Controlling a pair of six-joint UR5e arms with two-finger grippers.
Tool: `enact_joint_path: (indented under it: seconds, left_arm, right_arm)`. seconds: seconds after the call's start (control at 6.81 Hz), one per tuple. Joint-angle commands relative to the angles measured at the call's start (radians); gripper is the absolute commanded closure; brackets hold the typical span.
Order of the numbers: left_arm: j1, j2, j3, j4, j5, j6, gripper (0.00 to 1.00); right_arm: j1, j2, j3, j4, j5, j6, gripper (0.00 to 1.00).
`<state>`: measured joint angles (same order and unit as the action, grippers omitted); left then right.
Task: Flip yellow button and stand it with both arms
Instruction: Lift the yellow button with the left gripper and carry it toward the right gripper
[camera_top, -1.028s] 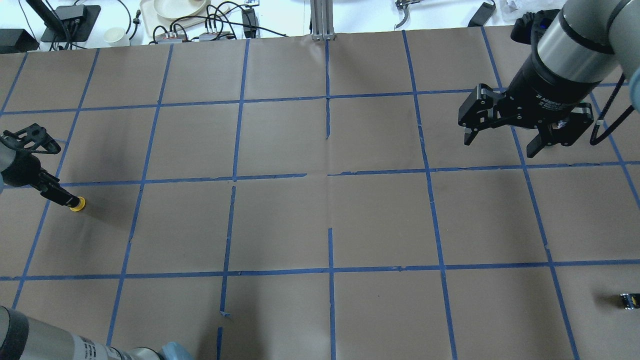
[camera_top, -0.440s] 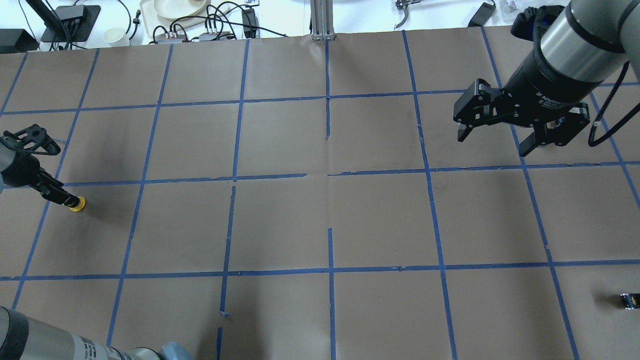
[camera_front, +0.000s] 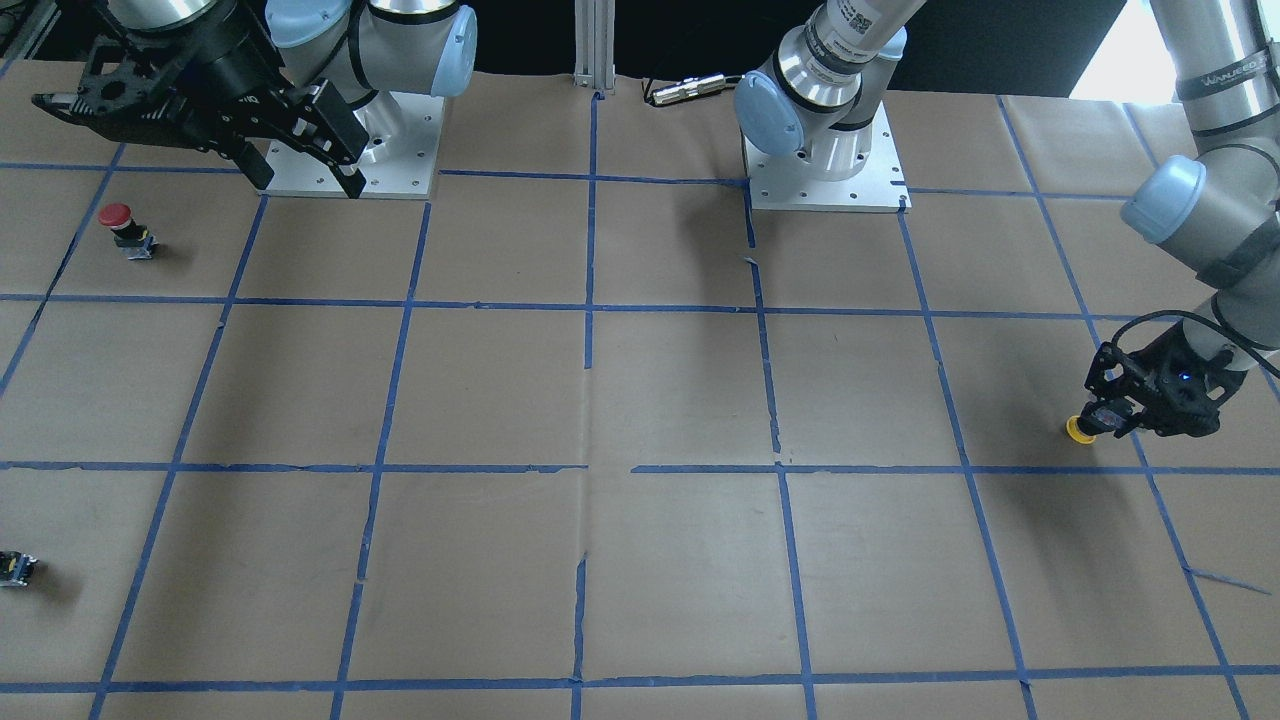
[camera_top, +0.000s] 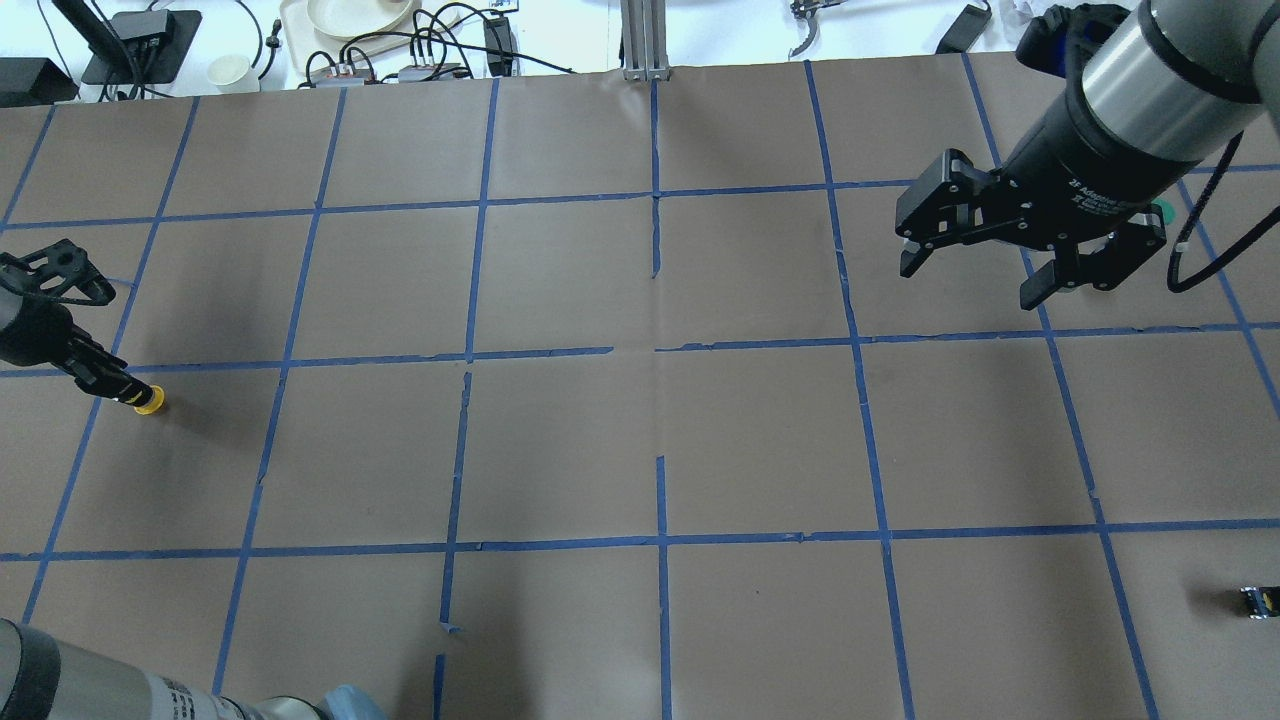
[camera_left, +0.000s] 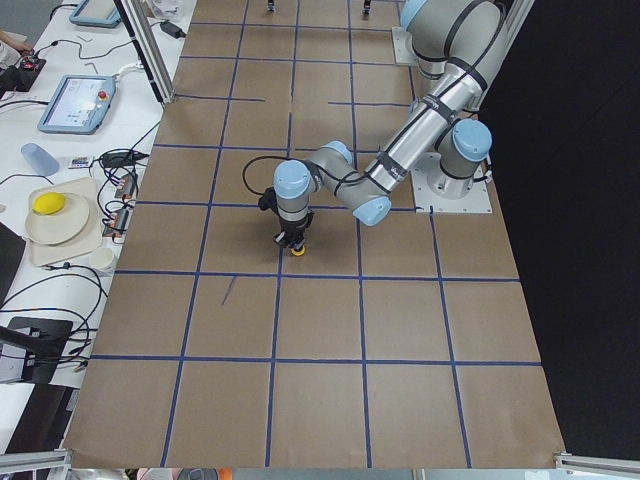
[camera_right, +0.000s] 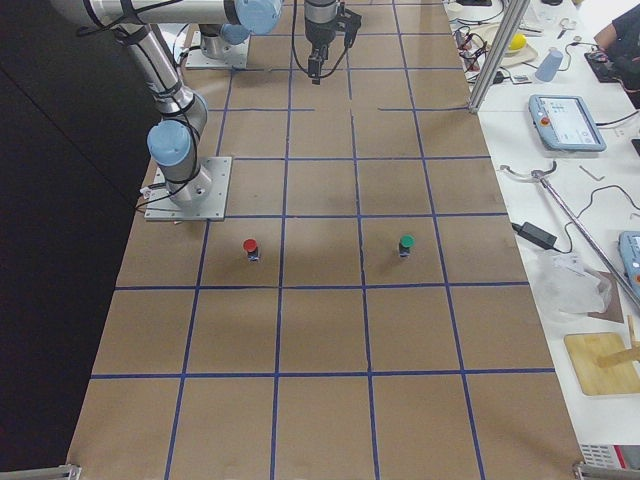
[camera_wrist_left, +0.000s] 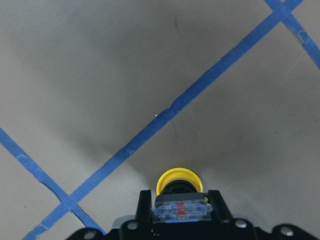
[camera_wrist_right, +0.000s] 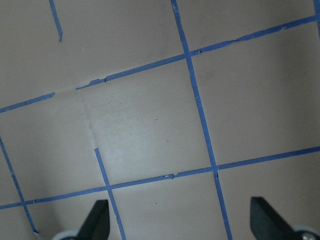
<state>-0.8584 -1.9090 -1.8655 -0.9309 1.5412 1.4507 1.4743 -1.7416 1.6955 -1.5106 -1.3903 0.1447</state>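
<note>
The yellow button is held in my left gripper at the table's far left, with its yellow cap pointing down, at or just above the brown paper. The left wrist view shows the cap below the grey contact block, which sits clamped between the fingers. It also shows in the front view and in the left side view. My right gripper is open and empty, high above the far right of the table, also in the front view.
A red-capped button and a green-capped button stand on the robot's right side. The red-capped button's base shows at the right edge of the top view. Blue tape lines grid the brown paper. Cables and dishes lie beyond the far edge.
My left gripper has closed on the yellow button. My right gripper, still open, has moved a little left and up.
</note>
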Motion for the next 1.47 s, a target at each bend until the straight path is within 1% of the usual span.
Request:
enact_joint_path:
  seconds: [0.0,0.15,0.29,0.44,0.59,0.73,0.88,1.03,1.17,1.32]
  left_arm:
    - [-0.057,0.075,0.006,-0.111,-0.025,-0.028,0.94]
    - [-0.138,0.128,0.006,-0.191,-0.054,-0.127,0.94]
    - [-0.221,0.171,0.006,-0.321,-0.128,-0.259,0.94]
    - [-0.288,0.206,0.006,-0.407,-0.209,-0.373,0.94]
    - [-0.33,0.235,0.008,-0.515,-0.398,-0.492,0.94]
    - [-0.368,0.248,0.008,-0.552,-0.506,-0.606,0.94]
    - [-0.417,0.261,0.006,-0.575,-0.674,-0.713,0.94]
    - [-0.466,0.271,0.008,-0.583,-0.802,-0.874,0.94]
    - [-0.512,0.289,0.023,-0.568,-0.943,-1.03,0.94]
    - [-0.545,0.306,0.044,-0.557,-1.08,-1.153,0.94]
  right_arm:
    - [0.001,0.039,-0.023,-0.006,-0.003,-0.004,0.0]
    - [0.007,0.063,-0.058,0.01,-0.024,-0.005,0.0]
    - [0.012,0.057,-0.094,0.05,-0.06,-0.004,0.0]
    - [0.014,0.076,-0.123,0.091,-0.062,-0.005,0.0]
    - [0.014,0.12,-0.14,0.089,-0.064,-0.008,0.0]
    - [0.012,0.131,-0.16,0.086,-0.052,-0.007,0.0]
    - [0.003,0.143,-0.165,0.086,-0.047,-0.002,0.0]
    - [0.0,0.163,-0.166,0.084,0.011,0.01,0.0]
    - [-0.015,0.186,-0.172,0.081,0.146,0.079,0.0]
    - [-0.04,0.207,-0.184,0.082,0.263,0.266,0.0]
